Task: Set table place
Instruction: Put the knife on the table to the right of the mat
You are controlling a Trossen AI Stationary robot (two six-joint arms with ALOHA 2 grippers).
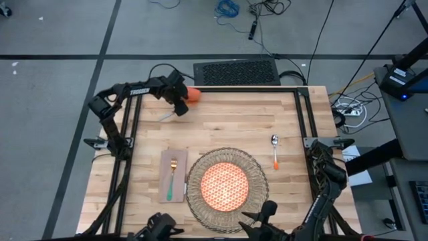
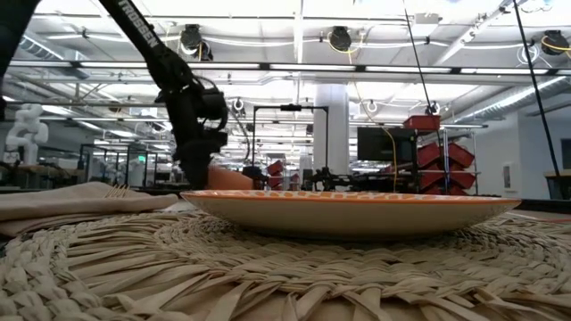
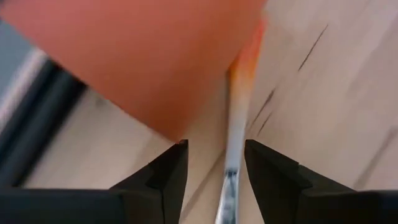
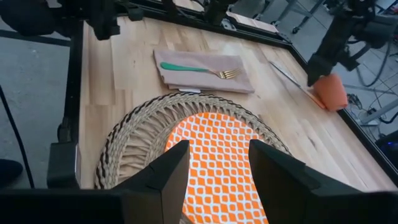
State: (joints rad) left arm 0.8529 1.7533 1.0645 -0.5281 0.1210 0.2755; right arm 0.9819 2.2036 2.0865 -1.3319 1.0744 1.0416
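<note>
1. Large light butcher-block wooden table (image 1: 221,127) with black metal frame, seen from above.
2. Round woven wicker placemat (image 1: 226,185) near the front edge; on it, centred, the round orange-patterned plate (image 1: 225,185).
3. Beige cloth napkin (image 1: 173,175) just beside the placemat on the left; the green-handled fork (image 1: 172,179) lies along it.
4. Orange-handled spoon (image 1: 275,152) lies on bare wood to the right of the placemat, apart from it.
5. Small orange cup (image 1: 194,94) lies at the far left corner of the table; the orange-handled knife (image 3: 235,134) lies on the wood just beside it.
6. Left gripper (image 1: 180,107) hangs over the knife beside the cup; its fingers (image 3: 165,177) stand apart on either side of the blade, gripping nothing.
7. Right gripper (image 4: 214,171) waits at the front edge above the plate, fingers parted and empty.
</note>
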